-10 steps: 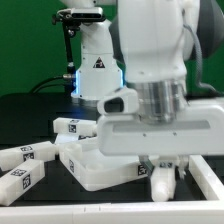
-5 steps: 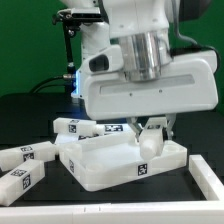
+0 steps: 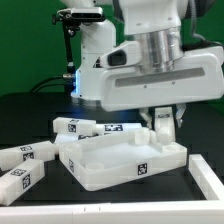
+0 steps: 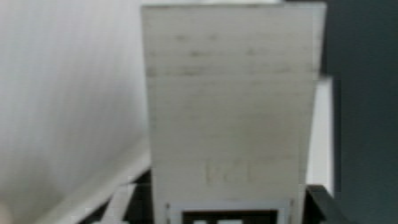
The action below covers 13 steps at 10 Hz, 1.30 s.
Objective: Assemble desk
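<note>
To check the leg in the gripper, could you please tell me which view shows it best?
The wrist view: the leg fills the frame, tag visible at its end. The exterior view shows only part of it below the gripper, at the far edge of the tabletop.

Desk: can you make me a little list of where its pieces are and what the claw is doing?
tabletop: lies flat on the black table, rim up
claw: closed on one leg
held leg: lying level in the claw, over the tabletop's end on the exterior view's right; cannot tell if it touches
loose legs: three, lying on the exterior view's left of the tabletop
legs fitted: none that I can see
</note>
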Motion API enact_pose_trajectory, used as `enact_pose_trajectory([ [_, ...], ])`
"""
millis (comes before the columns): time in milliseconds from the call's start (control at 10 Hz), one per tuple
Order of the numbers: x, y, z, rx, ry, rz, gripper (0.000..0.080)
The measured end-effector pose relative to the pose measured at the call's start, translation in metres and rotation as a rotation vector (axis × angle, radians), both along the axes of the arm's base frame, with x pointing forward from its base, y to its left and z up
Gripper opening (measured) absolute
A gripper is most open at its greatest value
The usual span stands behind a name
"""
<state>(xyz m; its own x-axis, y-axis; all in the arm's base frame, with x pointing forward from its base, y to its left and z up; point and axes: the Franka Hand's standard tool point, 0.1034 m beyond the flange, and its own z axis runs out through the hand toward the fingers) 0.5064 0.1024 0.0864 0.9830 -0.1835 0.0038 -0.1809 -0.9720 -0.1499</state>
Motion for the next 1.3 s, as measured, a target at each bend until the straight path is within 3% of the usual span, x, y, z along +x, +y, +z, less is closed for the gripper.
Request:
enact_pose_trajectory([
  [100, -0.009, 0.011, 0.001, -0.005, -0.008, -0.019, 0.0264],
  [500, -0.009, 0.009, -0.003, -0.006, -0.004, 0.006, 0.0264],
  [800, -0.052, 0.035, -0.020, -0.055, -0.059, 0.259, 0.0264],
  [1200, -0.049, 0.035, -0.020, -0.051, -0.058, 0.245, 0.0264],
  [1300, -0.056, 0.039, -0.027, -0.049, -0.074, 0.244, 0.0264],
])
